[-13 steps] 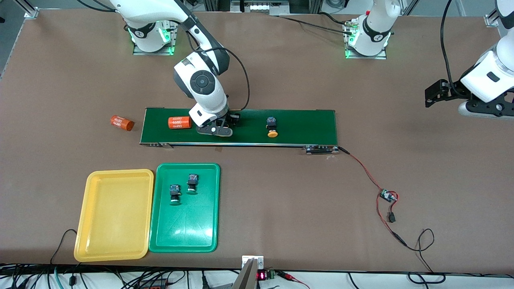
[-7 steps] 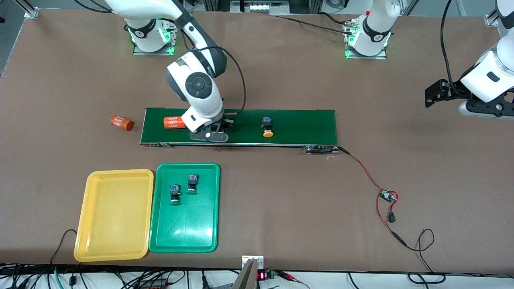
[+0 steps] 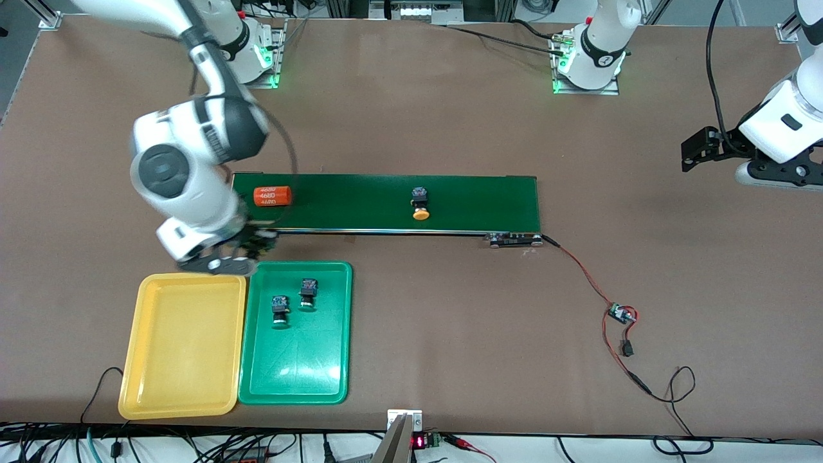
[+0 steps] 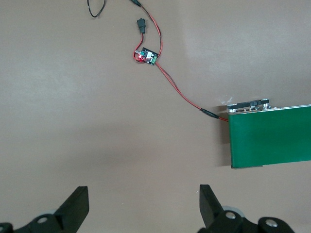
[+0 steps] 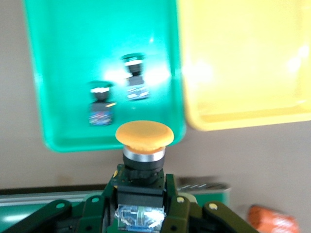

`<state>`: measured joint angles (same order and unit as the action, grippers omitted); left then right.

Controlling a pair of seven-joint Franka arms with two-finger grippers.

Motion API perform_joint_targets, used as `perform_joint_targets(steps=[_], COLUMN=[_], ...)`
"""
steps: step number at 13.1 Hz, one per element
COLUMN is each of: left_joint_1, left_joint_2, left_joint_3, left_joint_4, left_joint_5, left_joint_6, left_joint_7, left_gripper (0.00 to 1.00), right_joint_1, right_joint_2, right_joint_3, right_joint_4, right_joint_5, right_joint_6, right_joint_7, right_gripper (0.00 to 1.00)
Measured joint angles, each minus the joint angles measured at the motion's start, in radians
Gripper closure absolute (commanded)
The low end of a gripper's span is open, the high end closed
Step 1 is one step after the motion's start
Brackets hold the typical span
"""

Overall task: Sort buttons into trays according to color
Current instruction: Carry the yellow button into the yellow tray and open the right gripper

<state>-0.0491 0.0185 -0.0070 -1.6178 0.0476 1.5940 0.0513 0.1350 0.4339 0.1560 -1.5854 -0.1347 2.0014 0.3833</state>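
1. Two green-capped buttons lie in your green tray.
2. Right gripper clamps a yellow-capped button over the trays' edge (yellow tray adjacent).
3. Left gripper waits over the tabletop, fingers wide apart.

Yellow tray lies open; green tray adjoins it.

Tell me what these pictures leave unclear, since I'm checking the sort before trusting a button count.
- Front view: the held yellow-capped button is hidden under the right gripper; only the right wrist view shows it.
- Front view: one orange cylinder shows on the conveyor belt; the right arm covers the table beside the belt's end.
- Right wrist view: the green-capped buttons in the green tray are blurred.
- Left wrist view: the left gripper is cut off by the edge.
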Motion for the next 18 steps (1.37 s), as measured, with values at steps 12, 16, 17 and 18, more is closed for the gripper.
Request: perform_joint_targets(steps=[12,16,17,18], left_joint_1=[0.0,0.0,0.0,0.0], left_joint_2=[0.0,0.0,0.0,0.0], left_joint_3=[0.0,0.0,0.0,0.0], left_joint_4=[0.001,0.001,0.001,0.001], left_joint_5=[0.0,0.0,0.0,0.0], left_joint_6=[0.0,0.0,0.0,0.0], left_joint_7=[0.0,0.0,0.0,0.0], left_gripper=[0.0,0.0,0.0,0.0], right_joint_1=[-0.235,-0.235,-0.235,-0.235], right_joint_2=[0.318,0.393,0.401,0.406], right_joint_3=[-0.03,-0.063,-0.068,-0.071], right_joint_4=[0.204,0.207,0.208,0.208], right_joint_5=[-0.099,-0.109,-0.11,-0.11], right_joint_6=[0.211,0.311,0.322,0.329], right_joint_7=[-0.359,-0.359,-0.359,-0.36], right_gripper=[0.82,0.6,0.56,0.38])
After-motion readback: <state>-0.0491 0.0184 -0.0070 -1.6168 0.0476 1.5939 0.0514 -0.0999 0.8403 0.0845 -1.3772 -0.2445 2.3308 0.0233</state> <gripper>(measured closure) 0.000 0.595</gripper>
